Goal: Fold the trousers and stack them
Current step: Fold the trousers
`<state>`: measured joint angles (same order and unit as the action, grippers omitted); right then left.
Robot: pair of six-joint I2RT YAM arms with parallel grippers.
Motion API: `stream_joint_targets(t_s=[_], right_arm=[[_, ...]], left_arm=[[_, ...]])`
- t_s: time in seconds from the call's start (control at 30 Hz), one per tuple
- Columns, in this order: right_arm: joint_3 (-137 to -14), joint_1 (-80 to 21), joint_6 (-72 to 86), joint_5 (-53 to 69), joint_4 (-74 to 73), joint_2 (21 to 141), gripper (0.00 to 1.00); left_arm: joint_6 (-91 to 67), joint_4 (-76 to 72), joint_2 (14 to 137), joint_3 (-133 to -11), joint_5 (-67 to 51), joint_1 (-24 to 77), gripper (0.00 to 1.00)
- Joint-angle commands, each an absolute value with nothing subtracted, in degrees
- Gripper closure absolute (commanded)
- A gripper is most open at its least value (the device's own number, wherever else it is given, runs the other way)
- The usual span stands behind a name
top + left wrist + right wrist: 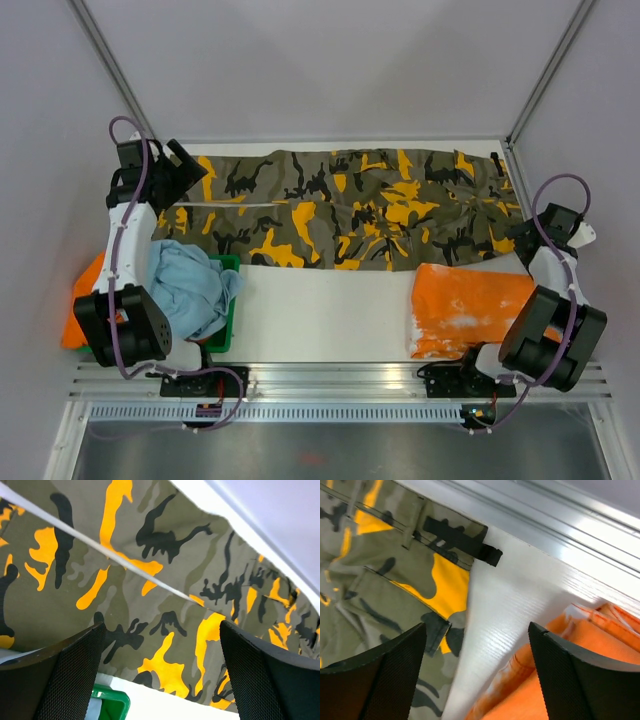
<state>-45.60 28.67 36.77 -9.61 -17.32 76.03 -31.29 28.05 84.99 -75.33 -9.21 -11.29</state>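
The camouflage trousers (350, 205) lie spread flat across the far half of the white table, legs to the left, waist to the right. My left gripper (190, 172) hovers open over the leg ends at the far left; the left wrist view shows camo cloth (150, 580) between its fingers (75, 675), which hold nothing. My right gripper (578, 235) is open at the far right, beside the waistband. The right wrist view shows the waistband corner with a black strap (460, 542) and bare table between its fingers (385, 680).
A folded orange-and-white garment (465, 308) lies at the near right, also in the right wrist view (580, 680). A green bin (228, 300) holding light-blue cloth (190, 285) sits at the near left, with orange cloth (82, 300) beside it. Walls enclose the table.
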Motion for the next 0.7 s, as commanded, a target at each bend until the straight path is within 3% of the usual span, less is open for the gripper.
stream_joint_targets(t_s=[0.0,0.33,0.67], right_arm=[[-46.49,29.27,35.52,-4.92,-12.57,81.02,0.12],[-43.24,29.62,37.27,1.31,-2.73,89.2,0.29],[-44.03,29.53,34.1,-0.27,-0.97,92.37,0.73]], left_arm=[[-32.52,26.54,79.64,-74.45,-9.49,-11.78,0.01],[-31.9,27.69,76.55,-71.9,-7.82,-11.87,0.0],[-44.2,31.38,76.64,-64.17,-4.57,-18.01,0.0]])
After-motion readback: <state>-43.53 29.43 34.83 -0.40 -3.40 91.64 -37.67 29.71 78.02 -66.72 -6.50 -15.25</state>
